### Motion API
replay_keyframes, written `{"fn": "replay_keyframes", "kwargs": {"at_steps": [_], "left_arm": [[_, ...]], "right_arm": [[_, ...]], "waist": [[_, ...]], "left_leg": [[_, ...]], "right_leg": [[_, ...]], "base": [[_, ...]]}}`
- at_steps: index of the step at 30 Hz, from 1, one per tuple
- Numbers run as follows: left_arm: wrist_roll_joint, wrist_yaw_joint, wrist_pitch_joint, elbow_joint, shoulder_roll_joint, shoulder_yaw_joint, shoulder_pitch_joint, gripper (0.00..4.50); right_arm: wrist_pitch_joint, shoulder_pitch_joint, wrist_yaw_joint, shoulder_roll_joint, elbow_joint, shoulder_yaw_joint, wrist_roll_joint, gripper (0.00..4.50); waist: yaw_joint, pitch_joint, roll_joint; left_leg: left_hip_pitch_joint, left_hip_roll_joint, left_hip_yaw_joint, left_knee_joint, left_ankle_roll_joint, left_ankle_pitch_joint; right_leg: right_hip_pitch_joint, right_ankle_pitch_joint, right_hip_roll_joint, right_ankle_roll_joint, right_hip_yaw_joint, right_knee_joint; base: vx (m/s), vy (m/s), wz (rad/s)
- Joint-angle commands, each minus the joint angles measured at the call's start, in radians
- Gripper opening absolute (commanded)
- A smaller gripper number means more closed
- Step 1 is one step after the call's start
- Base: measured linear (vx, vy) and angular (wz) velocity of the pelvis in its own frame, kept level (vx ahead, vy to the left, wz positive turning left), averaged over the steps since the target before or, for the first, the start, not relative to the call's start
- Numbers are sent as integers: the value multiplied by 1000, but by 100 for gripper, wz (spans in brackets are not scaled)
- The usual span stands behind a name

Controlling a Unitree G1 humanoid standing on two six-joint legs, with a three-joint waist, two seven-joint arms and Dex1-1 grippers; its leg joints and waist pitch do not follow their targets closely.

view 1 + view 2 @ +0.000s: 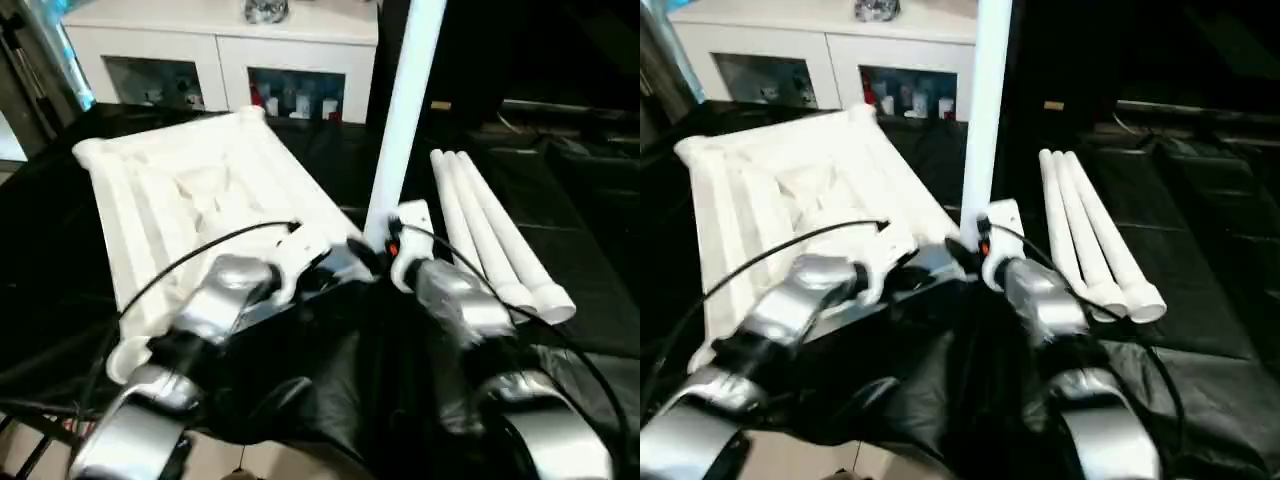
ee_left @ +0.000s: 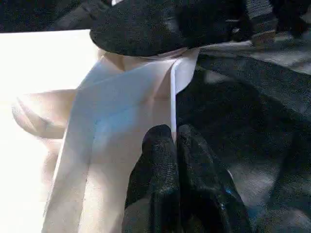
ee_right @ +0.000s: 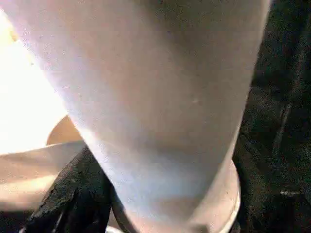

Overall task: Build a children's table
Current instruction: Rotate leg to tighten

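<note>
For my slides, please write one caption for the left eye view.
Right gripper holds a white leg upright at the upturned tabletop's corner; three spare legs lie beside.

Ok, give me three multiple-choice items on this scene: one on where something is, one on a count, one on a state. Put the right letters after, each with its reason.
1. Where do the loose legs lie?
A. On the black surface to the right of the tabletop
B. On top of the white cabinet
C. Across the tabletop's ribs

2. How many loose legs lie there?
A. One
B. Three
C. Five

3. How does the fourth leg stand?
A. Flat on the floor
B. Leaning on the cabinet
C. Upright at the tabletop's near right corner

Answers:
1. A, they lie side by side on the black surface, right of the upturned tabletop.
2. B, three white tubes can be counted together.
3. C, it rises straight up from the corner, with the right gripper at its base, while the left gripper pinches the tabletop's edge.
</note>
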Motion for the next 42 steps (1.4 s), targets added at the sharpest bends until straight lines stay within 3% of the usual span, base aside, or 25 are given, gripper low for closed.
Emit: {"fn": "replay_keyframes", "kwargs": {"at_steps": [1,2,5,9,11,12,16,19,20,27,36,41,42], "left_arm": [[-15,26,-52,-10,-43,3,-36,0],[-17,20,-52,-14,-42,2,-33,0],[-31,-20,-57,-31,-31,-9,-18,0],[-52,-101,-81,-71,4,-20,19,0],[-54,-120,-88,-81,11,-23,27,0],[-62,-167,-84,-106,36,-31,47,0],[-71,-230,-100,-134,66,-45,70,0],[-81,-301,-123,-169,97,-64,95,0],[-82,-326,-124,-182,111,-72,103,0],[-90,-449,-112,-259,187,-101,152,0],[-94,-470,-106,-281,209,-100,172,0],[-93,-435,-103,-270,192,-89,167,0],[-92,-412,-98,-261,176,-82,159,0]], "right_arm": [[11,10,53,83,75,51,-6,277],[12,10,61,84,75,47,-1,333],[19,5,99,84,75,37,14,368],[18,30,223,39,28,91,-5,403],[14,35,250,29,21,99,-8,403],[9,66,363,-13,-36,134,-7,403],[26,113,505,-69,-130,175,11,403],[58,159,622,-131,-223,210,26,403],[71,172,658,-151,-247,222,28,403],[116,235,797,-251,-364,254,29,403],[162,249,818,-262,-411,267,40,326],[157,254,767,-225,-396,261,31,286],[147,251,718,-202,-376,250,21,286]], "waist": [[2,-57,-2],[2,-56,-1],[3,-56,-2],[2,-55,-3],[1,-56,-2],[-1,-56,-2],[7,-60,-1],[15,-60,-1],[14,-58,5],[29,-56,6],[28,-59,5],[28,-59,3],[25,-55,3]], "left_leg": [[10,56,-22,-73,6,-236],[9,56,-22,-73,10,-230],[8,56,-20,-72,26,-214],[6,59,-21,-74,34,-222],[6,59,-22,-74,37,-214],[6,58,-20,-72,39,-209],[6,61,-18,-67,73,-155],[8,65,-16,-66,83,-145],[7,65,-16,-68,82,-148],[14,69,-15,-72,51,-195],[12,67,-17,-70,46,-170],[11,66,-17,-69,46,-163],[12,65,-17,-72,39,-183]], "right_leg": [[28,-235,-102,-195,44,-86],[29,-222,-102,-198,44,-86],[32,-180,-101,-211,43,-82],[36,-198,-103,-212,41,-83],[36,-185,-103,-215,42,-81],[36,-175,-102,-221,42,-80],[42,-63,-102,-240,40,-73],[44,-42,-101,-248,37,-70],[42,-44,-100,-250,37,-70],[38,-120,-101,-244,34,-76],[41,-86,-103,-245,31,-71],[42,-86,-103,-244,30,-70],[39,-120,-104,-240,31,-75]], "base": [[0,0,0],[0,0,0],[0,0,0],[0,0,0],[0,0,0],[0,0,0],[0,0,0],[0,0,0],[0,0,0],[0,0,0],[0,0,0],[0,0,0],[0,0,0]]}}
